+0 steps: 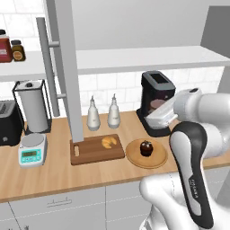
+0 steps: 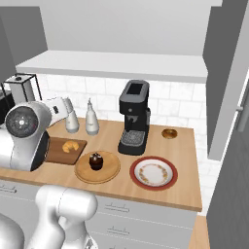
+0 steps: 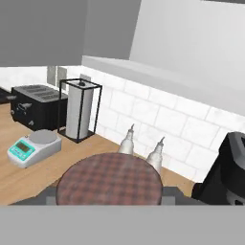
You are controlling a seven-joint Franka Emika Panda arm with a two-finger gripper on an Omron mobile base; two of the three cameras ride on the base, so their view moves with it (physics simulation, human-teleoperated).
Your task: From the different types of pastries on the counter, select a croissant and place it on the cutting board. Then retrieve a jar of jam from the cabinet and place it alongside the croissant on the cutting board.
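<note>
the croissant (image 1: 108,142) lies on the cutting board (image 1: 92,152). the hand (image 3: 109,194) is closed around the jam jar (image 3: 108,180), held high above the table (image 1: 54,173). lowering carelessly could knock the two bottles (image 1: 93,114) or land on the croissant.

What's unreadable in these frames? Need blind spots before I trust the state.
- Gripper: in the hand view a round checked lid covers the fingers; open or shut cannot be told.
- Whatever is under that lid: hidden.
- Red jar on the cabinet shelf: cut by the left edge, label too small.
- Cutting board: left part behind the arm's joint; croissant visible.
</note>
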